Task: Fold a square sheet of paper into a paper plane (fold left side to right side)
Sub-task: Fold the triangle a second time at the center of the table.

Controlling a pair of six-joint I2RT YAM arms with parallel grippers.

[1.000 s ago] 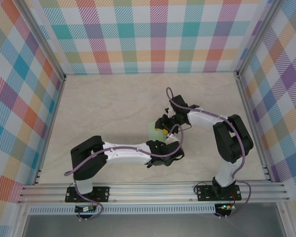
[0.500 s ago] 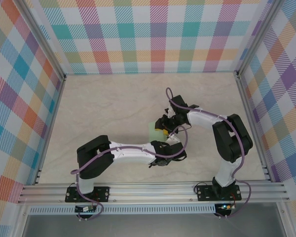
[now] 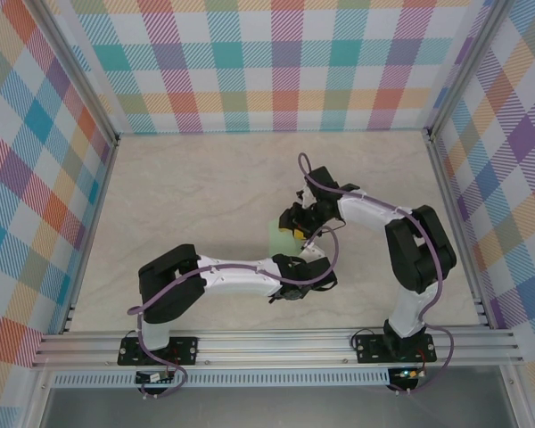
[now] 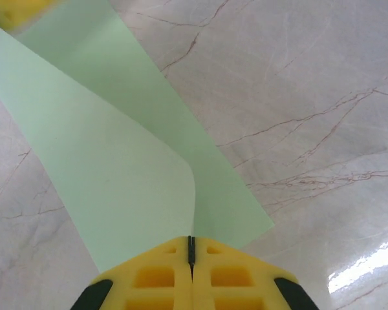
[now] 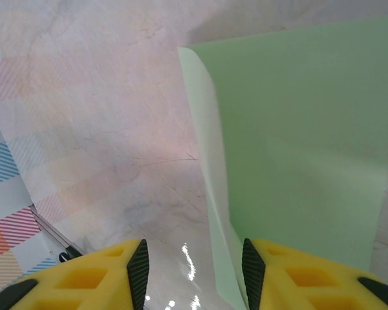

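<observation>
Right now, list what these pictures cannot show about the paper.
Top view: sheet of paper partly hidden under the arms, fold too small to read.
Left wrist: left tool, shut on it, hides the pinched edge.
Right wrist: the frame edge cuts off its far right corner.

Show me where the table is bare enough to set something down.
Free: the table stretch bordered by back wall, left wall and left arm; also the far right corner past the right arm. Crowded: the middle, where left gripper and right gripper meet at the square sheet of paper.
</observation>
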